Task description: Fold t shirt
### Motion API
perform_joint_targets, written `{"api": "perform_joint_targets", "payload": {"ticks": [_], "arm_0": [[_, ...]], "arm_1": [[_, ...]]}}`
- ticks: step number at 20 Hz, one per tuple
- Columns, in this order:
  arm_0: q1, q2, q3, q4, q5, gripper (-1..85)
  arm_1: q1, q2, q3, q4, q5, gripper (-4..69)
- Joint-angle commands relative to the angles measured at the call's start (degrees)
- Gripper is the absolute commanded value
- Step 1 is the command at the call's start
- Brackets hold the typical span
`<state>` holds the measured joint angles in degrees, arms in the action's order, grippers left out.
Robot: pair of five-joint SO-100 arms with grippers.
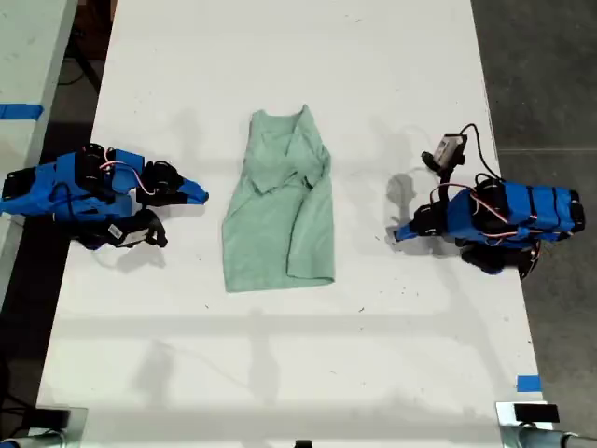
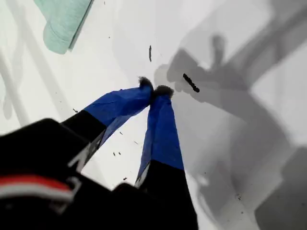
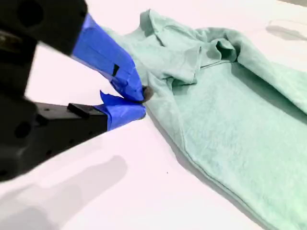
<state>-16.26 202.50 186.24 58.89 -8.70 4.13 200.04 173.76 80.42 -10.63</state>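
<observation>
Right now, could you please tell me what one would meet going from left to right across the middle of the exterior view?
An arm with its blue-taped fingers pointing toward the cloth → the t shirt lying on the white table → the other arm, its fingers pointing back toward the shirt.

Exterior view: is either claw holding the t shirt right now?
No. The t shirt lies alone mid-table, with bare table between it and each arm's claw, one on either side of the exterior view.
</observation>
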Motion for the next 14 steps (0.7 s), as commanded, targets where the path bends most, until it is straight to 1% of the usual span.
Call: {"api": "perform_joint_targets", "payload": {"ticks": [1, 6, 14], "arm_0": [[1.76, -0.53, 2.55, 0.09, 0.79, -0.2], [6.42, -1.32, 2.55, 0.18, 0.88, -0.2], [7.03, -0.88, 2.55, 0.18, 1.67, -0.2]], "arm_1": [[-0.35, 0.62, 2.20, 0.26, 0.09, 2.2], [-0.44, 0.62, 2.20, 0.26, 0.09, 2.2], [-0.53, 0.62, 2.29, 0.26, 0.18, 2.2]]}}
